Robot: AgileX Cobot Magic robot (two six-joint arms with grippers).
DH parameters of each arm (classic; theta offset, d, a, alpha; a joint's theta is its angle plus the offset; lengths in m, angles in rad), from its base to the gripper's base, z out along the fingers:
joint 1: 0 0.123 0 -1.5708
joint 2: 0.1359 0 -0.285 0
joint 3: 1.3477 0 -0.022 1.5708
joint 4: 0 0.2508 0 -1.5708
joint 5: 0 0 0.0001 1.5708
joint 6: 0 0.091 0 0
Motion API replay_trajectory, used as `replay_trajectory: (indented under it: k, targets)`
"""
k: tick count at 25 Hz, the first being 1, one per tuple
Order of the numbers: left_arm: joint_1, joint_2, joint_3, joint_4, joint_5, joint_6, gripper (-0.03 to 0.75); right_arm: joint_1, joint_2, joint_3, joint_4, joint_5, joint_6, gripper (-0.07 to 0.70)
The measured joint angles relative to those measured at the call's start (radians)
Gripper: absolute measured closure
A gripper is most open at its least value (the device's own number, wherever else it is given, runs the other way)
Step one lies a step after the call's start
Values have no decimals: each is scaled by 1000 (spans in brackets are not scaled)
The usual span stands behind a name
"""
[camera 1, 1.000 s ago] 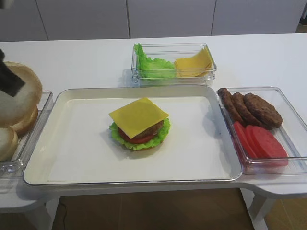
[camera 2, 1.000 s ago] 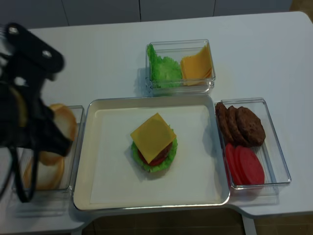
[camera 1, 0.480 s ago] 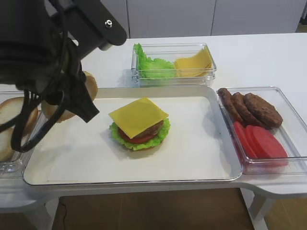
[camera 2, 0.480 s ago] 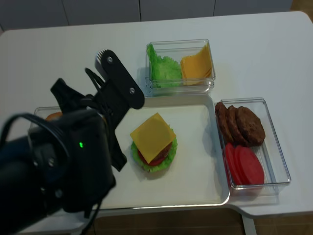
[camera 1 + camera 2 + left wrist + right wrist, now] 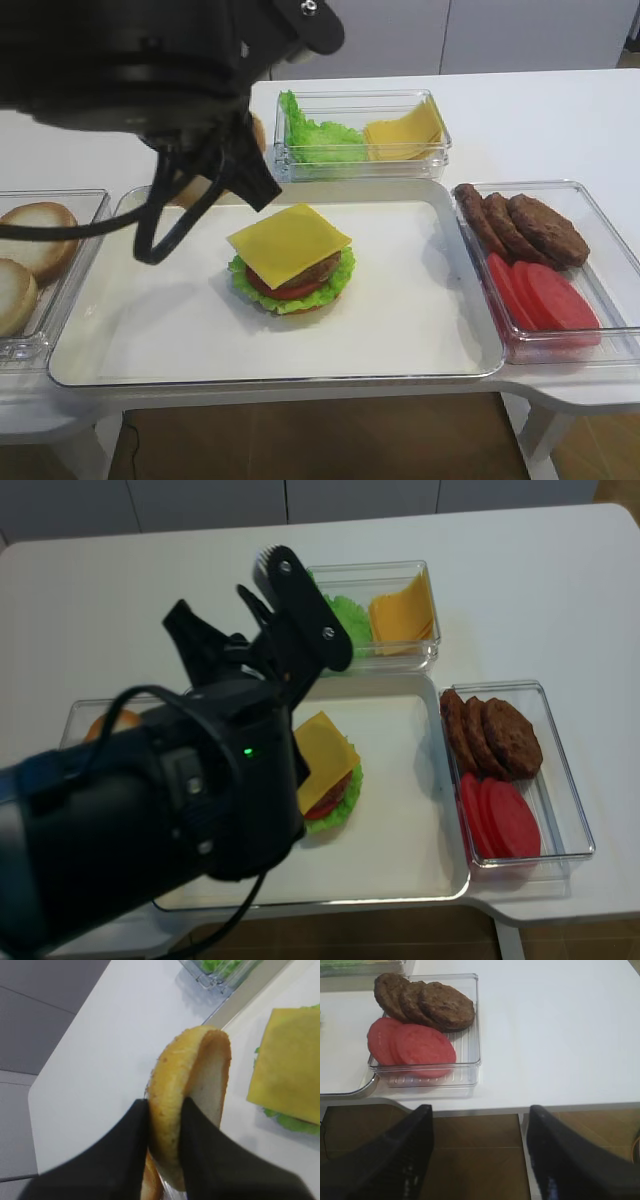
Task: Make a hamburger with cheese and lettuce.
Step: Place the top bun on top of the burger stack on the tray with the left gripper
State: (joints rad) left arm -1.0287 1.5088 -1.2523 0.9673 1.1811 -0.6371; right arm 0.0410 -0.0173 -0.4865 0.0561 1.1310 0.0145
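The hamburger (image 5: 291,260) sits in the middle of the white tray (image 5: 400,330): bun base, frilly lettuce (image 5: 341,272), tomato, patty, and the square yellow cheese (image 5: 288,242) on top. My left gripper (image 5: 165,1110) is shut on a golden sesame bun top (image 5: 192,1085), held on edge above the tray's far left part, left of the cheese (image 5: 287,1065). The black left arm hides most of the bun (image 5: 258,132) in the high views. My right gripper (image 5: 480,1130) is open and empty, off the table's front edge over the floor.
A clear bin (image 5: 435,150) at the back holds loose lettuce and cheese slices. A right bin (image 5: 475,1025) holds brown patties (image 5: 425,1002) and tomato slices (image 5: 412,1045). A left bin (image 5: 85,250) holds pale bun halves (image 5: 38,225).
My left arm has carried the bun top from the left bin to the right, over the tray's far left part. The hamburger has not moved.
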Motion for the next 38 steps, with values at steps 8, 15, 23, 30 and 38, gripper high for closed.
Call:
replay_trajectory:
  k: [8, 15, 23, 30, 38]
  targets:
    - [-2, 94, -47, 9, -41, 63, 578, 0, 0, 0, 0, 0, 0, 185]
    - [-2, 137, -49, 19, -78, 68, 580, 0, 0, 0, 0, 0, 0, 185]
    - [-2, 188, -49, 21, -96, 68, 580, 0, 0, 0, 0, 0, 0, 185]
    - [-2, 190, -49, 46, -98, 68, 580, 0, 0, 0, 0, 0, 0, 185]
    - [-2, 190, -49, 63, -108, 68, 580, 0, 0, 0, 0, 0, 0, 185]
